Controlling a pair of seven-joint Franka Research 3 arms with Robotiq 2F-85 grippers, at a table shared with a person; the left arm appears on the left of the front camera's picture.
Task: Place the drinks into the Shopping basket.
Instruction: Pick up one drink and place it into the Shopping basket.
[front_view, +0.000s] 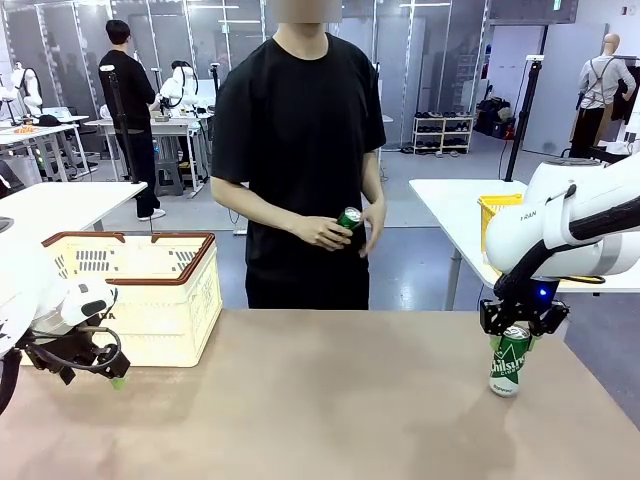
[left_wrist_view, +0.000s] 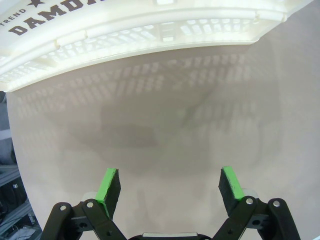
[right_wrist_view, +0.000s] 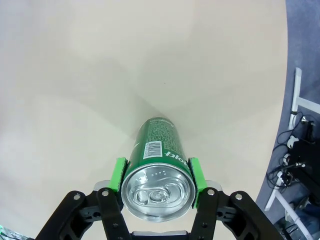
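Observation:
A green can with white lettering stands upright on the table at the right. My right gripper is shut on its top; in the right wrist view the green pads press both sides of the can just under its silver lid. Across the table a person holds a second green can in one hand at waist height. The cream Shopping basket with its brown rim stands at the left. My left gripper hangs open just in front of it, over bare table, below the basket's DAMDA wall.
A yellow mesh basket sits on a white table behind the right arm. The tabletop is bare between the two arms. The table's right edge runs close to the held can.

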